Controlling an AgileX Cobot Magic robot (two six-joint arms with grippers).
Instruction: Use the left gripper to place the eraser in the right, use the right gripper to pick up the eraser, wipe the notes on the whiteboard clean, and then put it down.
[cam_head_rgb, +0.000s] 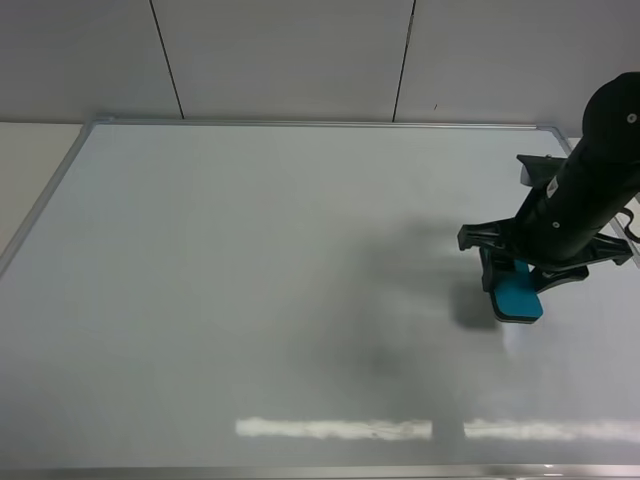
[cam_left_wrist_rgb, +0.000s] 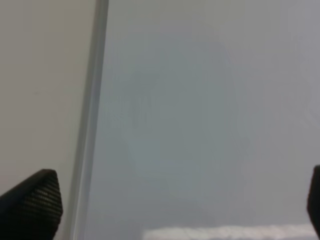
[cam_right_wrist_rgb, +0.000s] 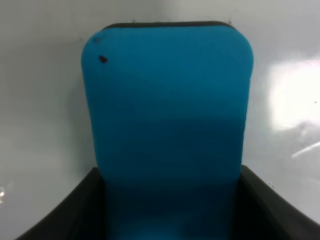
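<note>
The whiteboard (cam_head_rgb: 250, 260) fills the table and looks blank; the notes do not show on it. At its right side my right gripper (cam_head_rgb: 515, 290) is shut on the teal eraser (cam_head_rgb: 518, 298), which is low over the board with its shadow just to the left. The right wrist view shows the eraser (cam_right_wrist_rgb: 167, 120) sticking out between the black fingers (cam_right_wrist_rgb: 75, 215), a thin dark felt edge at its far end. The left gripper (cam_left_wrist_rgb: 172, 205) stands open and empty, fingertips (cam_left_wrist_rgb: 32, 202) wide apart over the board's silver frame (cam_left_wrist_rgb: 92, 100). It is outside the exterior high view.
A beige tabletop (cam_head_rgb: 30, 160) lies left of the board and a grey panelled wall (cam_head_rgb: 300, 50) behind it. A bright strip of glare (cam_head_rgb: 340, 428) runs along the board's front part. The right arm (cam_head_rgb: 590, 180) comes in from the right edge.
</note>
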